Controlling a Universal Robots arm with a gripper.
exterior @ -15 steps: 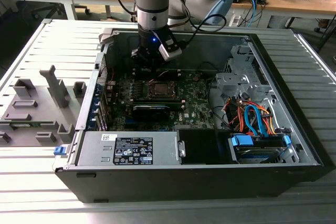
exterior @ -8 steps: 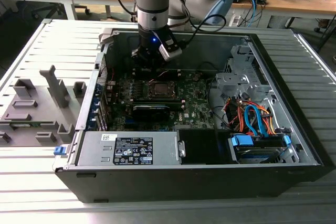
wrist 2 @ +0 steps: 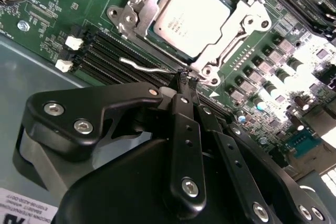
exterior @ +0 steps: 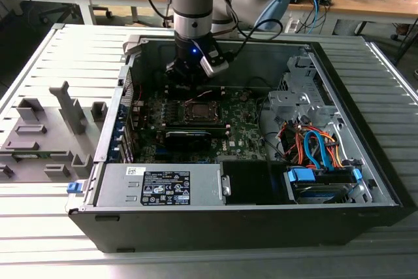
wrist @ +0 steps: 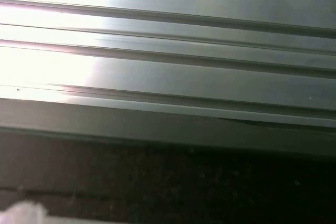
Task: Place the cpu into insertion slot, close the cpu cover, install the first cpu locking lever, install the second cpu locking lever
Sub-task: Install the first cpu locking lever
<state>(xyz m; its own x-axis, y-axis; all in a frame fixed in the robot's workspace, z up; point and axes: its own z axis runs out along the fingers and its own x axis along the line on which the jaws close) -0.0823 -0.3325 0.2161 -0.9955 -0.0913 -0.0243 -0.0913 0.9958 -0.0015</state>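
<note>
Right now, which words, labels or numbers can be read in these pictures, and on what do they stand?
Nothing can be quoted with confidence.
Label on the power supply: print too small to read.
Top of the cpu: faint print, too blurred to read.
Board: white markings, too blurred to read.
White sticker, partly hidden: unreadable.
First wrist view: no text.

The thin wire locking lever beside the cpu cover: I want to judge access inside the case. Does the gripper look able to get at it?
Probably yes. In the second wrist view the gripper, fingers together, sits right at the lever by the cpu cover, with nothing between them. The cpu already lies under the cover.
</note>
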